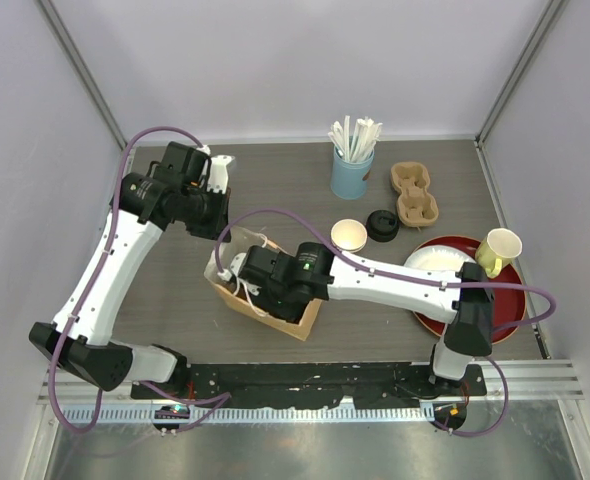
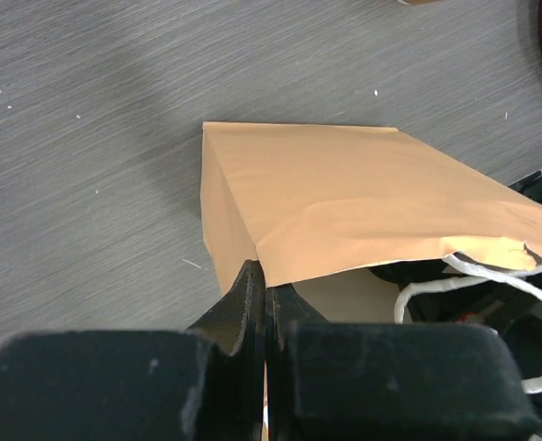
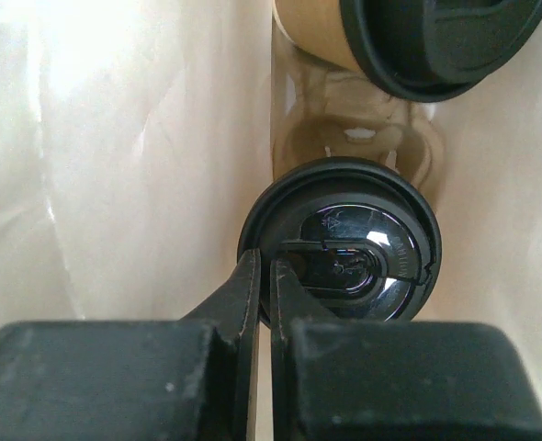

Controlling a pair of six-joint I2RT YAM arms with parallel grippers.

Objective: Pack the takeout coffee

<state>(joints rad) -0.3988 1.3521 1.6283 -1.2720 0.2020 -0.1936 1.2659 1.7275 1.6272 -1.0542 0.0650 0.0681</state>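
Left gripper (image 2: 264, 287) pinched the bag (image 2: 363, 197) edge. Right gripper (image 3: 269, 287) pinched the light coffee cup (image 3: 344, 243) at its lid rim, likely its stiffest part.

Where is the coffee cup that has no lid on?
Overhead view, right of centre: the lidless cup stands left of a loose black lid, in front of the blue straw cup.
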